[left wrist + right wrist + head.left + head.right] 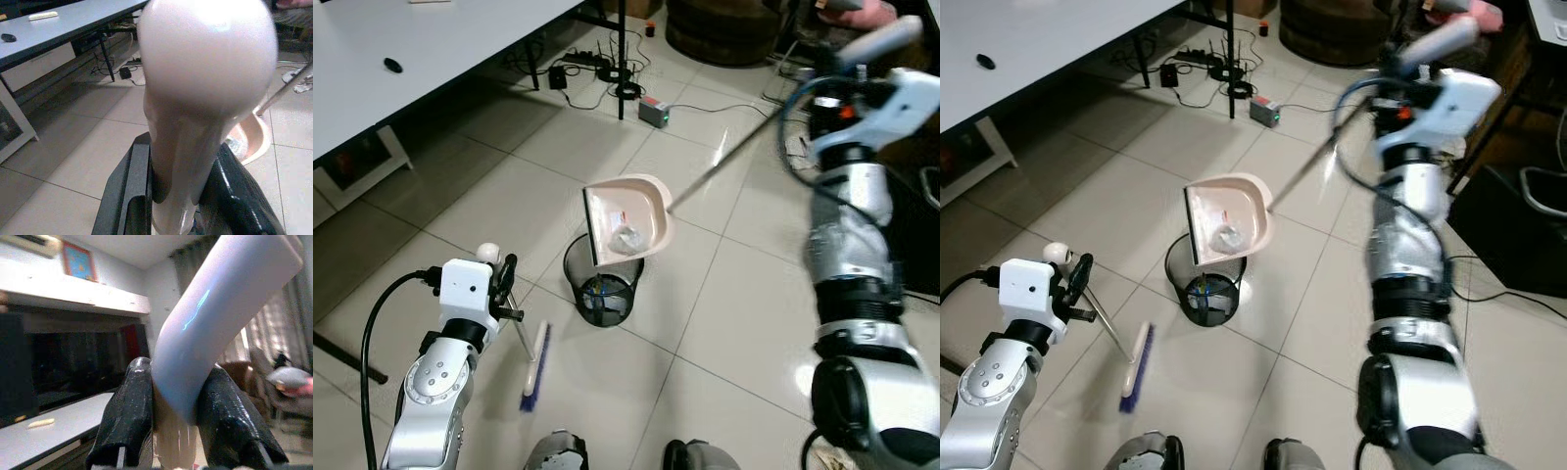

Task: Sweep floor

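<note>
dustpan (631, 219) over bin (602, 283) (contents blurry).

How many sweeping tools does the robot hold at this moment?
2: a pale pink plastic dustpan, tilted over the black mesh bin, in the right gripper; a blue-bristled broom in the left gripper.

Bin (602, 290) mouth partly hidden behind tilted dustpan (628, 220); bin contents too small to identify. Right arm (862, 88) top motion-blurred. Broom handle knob (208, 54) blurred in left wrist view. Small dark object (393, 66) near table (440, 39) edge unidentifiable.
</note>
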